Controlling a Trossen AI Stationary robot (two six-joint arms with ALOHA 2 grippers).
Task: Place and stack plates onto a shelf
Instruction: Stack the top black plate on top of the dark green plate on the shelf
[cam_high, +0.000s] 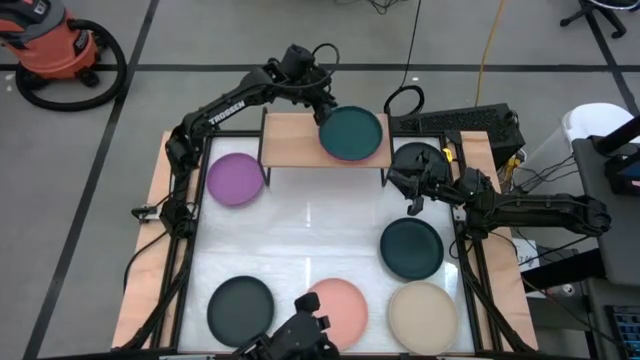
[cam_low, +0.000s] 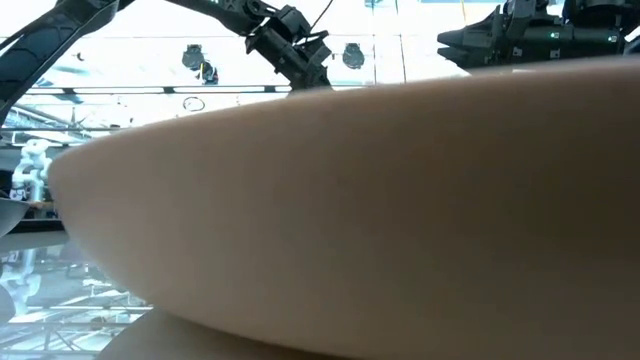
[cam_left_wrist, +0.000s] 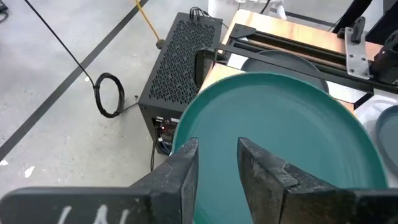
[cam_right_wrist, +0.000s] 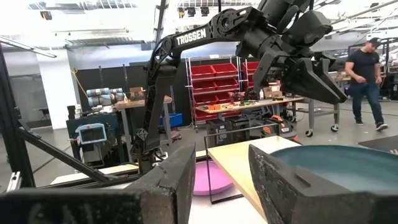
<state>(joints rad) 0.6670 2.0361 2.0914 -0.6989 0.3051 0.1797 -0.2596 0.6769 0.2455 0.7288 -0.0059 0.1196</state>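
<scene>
Salmon plate filling low view

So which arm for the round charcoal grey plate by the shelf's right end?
Right, likely: right gripper hangs open beside the charcoal grey plate; left gripper is at the dark teal plate on the wooden shelf.

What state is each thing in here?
left gripper: open above teal plate
right gripper: open, empty
shelf: holds one plate
teal plate: flat on shelf
purple plate: flat on table
second teal plate: flat on table
charcoal plate: flat on table
salmon plate: flat on table
beige plate: flat on table
</scene>
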